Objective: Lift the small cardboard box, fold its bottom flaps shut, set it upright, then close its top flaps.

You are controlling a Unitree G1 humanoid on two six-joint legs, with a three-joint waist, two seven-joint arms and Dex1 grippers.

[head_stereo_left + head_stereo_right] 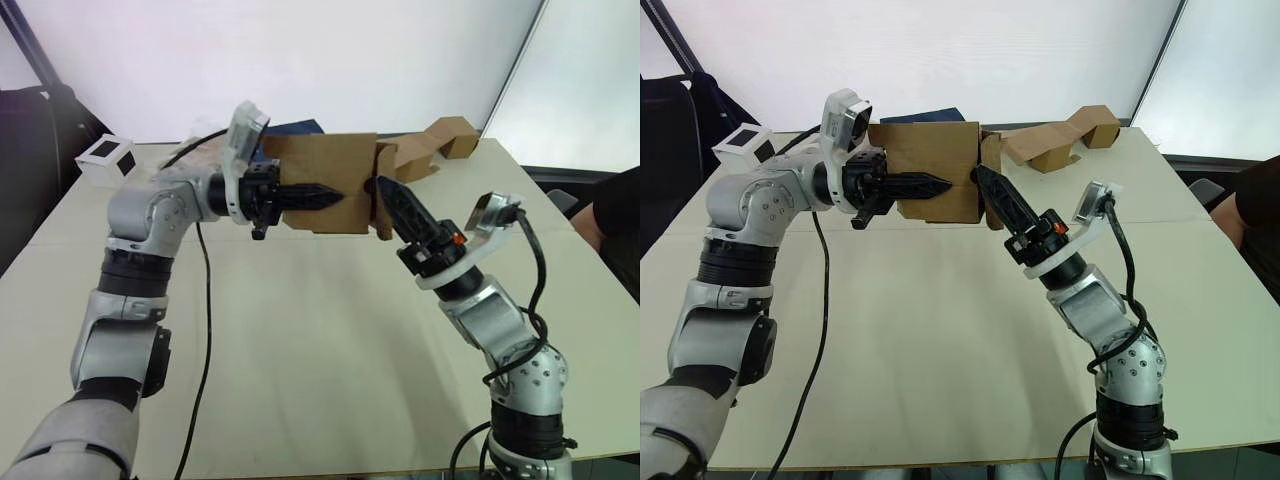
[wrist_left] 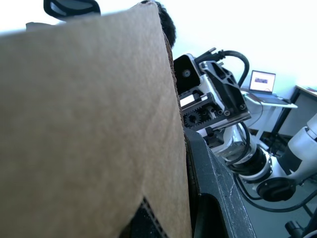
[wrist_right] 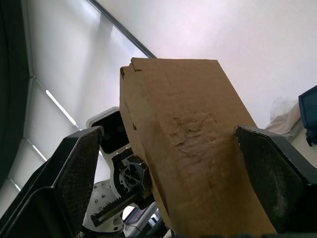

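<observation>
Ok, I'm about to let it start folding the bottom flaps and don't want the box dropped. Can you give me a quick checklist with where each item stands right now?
1. The small cardboard box is lifted clear of the table: ok.
2. The left gripper has a hold on the box: ok, one finger lies across its front face, and the left wrist view shows cardboard pinched against a finger.
3. The right gripper is at the box: ok, its jaws are spread on either side of one end in the right wrist view.
4. Right gripper clamped: not ok, jaws open.
5. State of the bottom flaps: cannot tell.
6. The larger cardboard piece is out of the way: ok, it lies behind on the table.
</observation>
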